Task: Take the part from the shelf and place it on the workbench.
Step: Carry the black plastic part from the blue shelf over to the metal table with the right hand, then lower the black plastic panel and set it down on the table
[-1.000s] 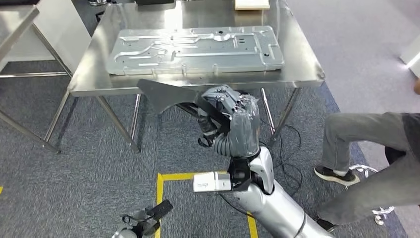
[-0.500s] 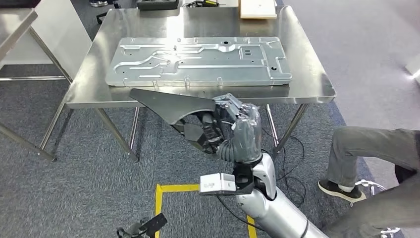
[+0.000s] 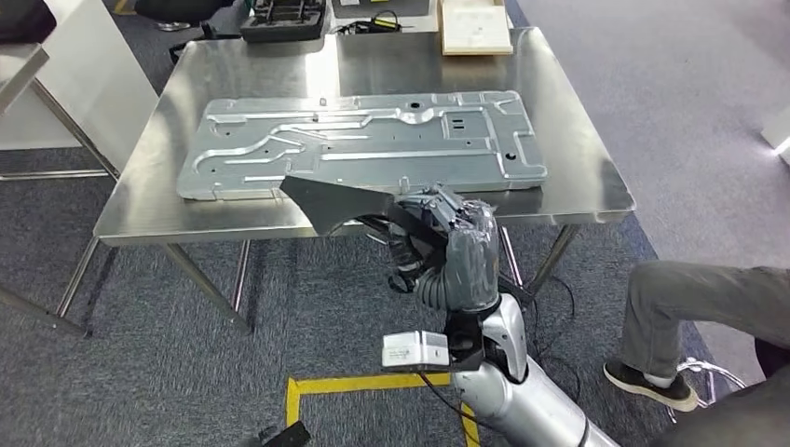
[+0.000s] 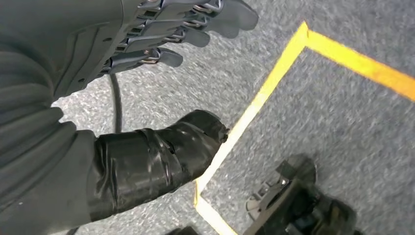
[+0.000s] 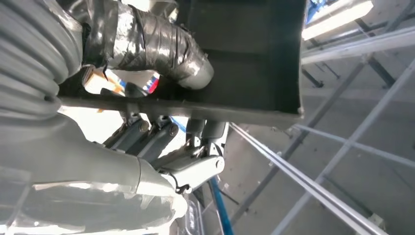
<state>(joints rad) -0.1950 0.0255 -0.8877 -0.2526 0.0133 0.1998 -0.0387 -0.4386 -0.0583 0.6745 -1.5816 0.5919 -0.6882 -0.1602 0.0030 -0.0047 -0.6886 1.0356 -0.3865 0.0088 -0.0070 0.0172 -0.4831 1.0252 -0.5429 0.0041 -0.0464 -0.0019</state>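
Note:
My right hand (image 3: 449,244) grips a dark, curved sheet-metal part (image 3: 333,201) by one end. The part sticks out to the left, and its far tip lies in front of the steel workbench's (image 3: 582,154) front edge, at about top height. The right wrist view has the taped thumb (image 5: 164,46) pressed on the dark part (image 5: 244,54), with the other fingers under it. My left hand (image 4: 103,54) hangs over the grey carpet, fingers apart and holding nothing.
A large stamped metal panel (image 3: 363,142) covers most of the workbench. A pale box (image 3: 475,26) and a black case (image 3: 284,17) sit at its back edge. A person's leg (image 3: 708,291) stands at the right. Yellow tape (image 3: 373,383) marks the floor.
The whole view has shifted as the camera moved closer to the workbench. My right hand has moved down a little with the part.

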